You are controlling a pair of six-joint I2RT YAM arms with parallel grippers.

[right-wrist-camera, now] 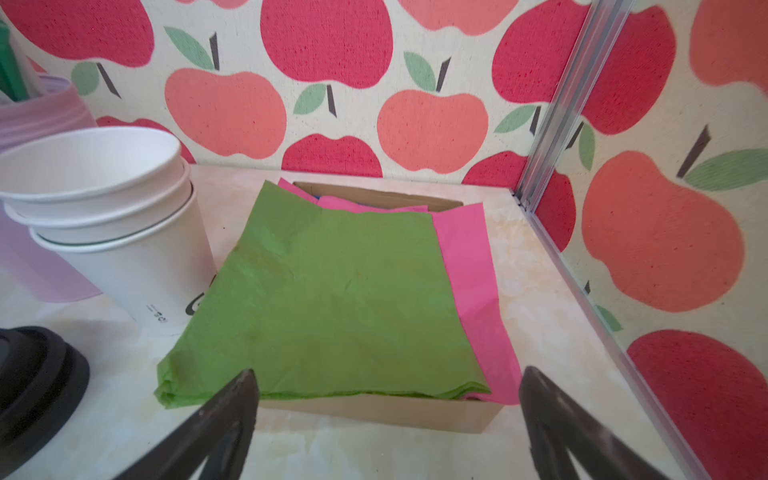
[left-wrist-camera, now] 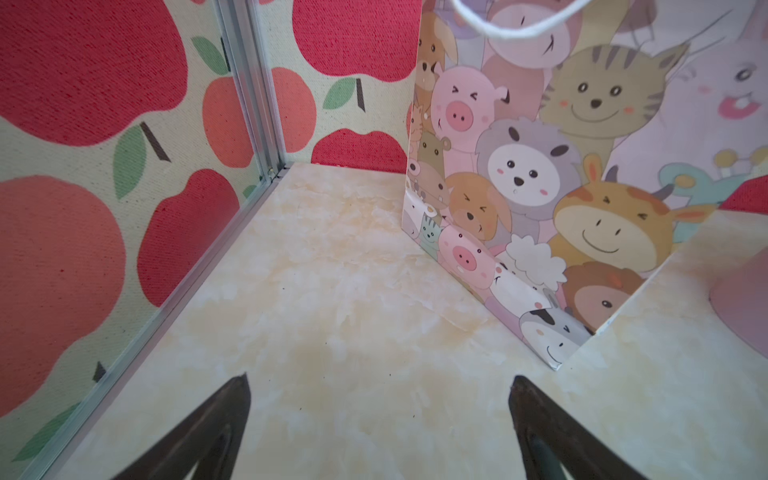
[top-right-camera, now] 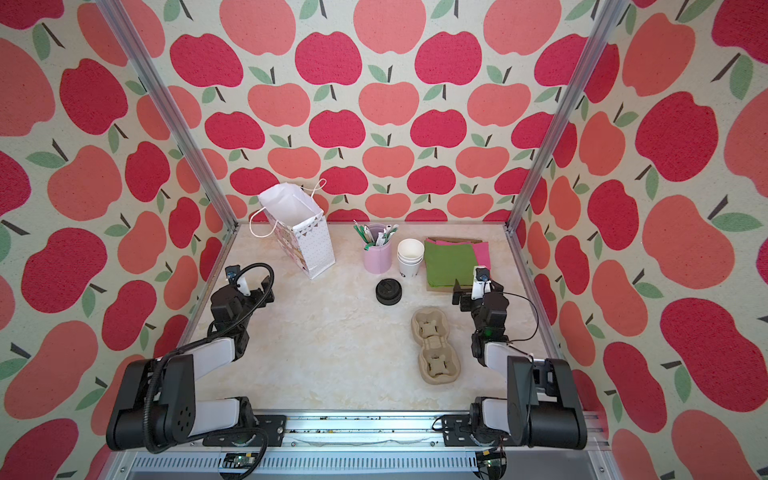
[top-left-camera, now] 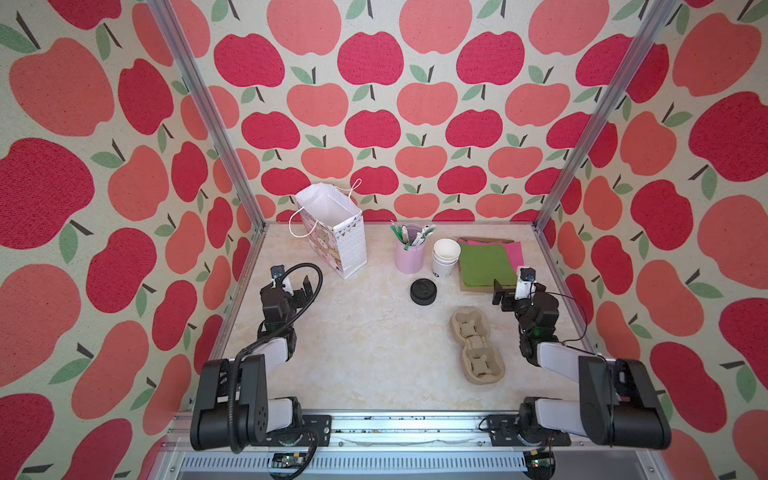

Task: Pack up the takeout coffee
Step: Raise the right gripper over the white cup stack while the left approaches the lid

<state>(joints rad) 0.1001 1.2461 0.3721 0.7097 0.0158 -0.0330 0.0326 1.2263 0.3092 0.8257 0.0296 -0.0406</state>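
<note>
1. The left jaws stand wide apart and empty at nine o'clock on the desk (top-left-camera: 353, 365). They point at the printed side of the gift bag (left-wrist-camera: 540, 187), probably parked there so this arm can steady it.
2. The right jaws are just as wide and empty at three o'clock. They face the green tissue (right-wrist-camera: 332, 291) in its cardboard tray (right-wrist-camera: 374, 415).
3. The takeout coffee is not yet made up. The white cups (top-left-camera: 445, 257) stand nested and upright at one o'clock with no lid on, and black lettering shows on the lowest one. They sit between the pink holder (top-left-camera: 409, 259) and the tray, within the right arm's reach.
4. The black lids (top-left-camera: 423, 292) are stacked near the desk's middle, just in front of the cups but apart from them.
5. The pulp carrier (top-left-camera: 478, 347) lies at four o'clock with its wells up and empty, ready to take a cup.
6. The bag stands upright at eleven o'clock with its mouth open, so things can go in from above.
</note>
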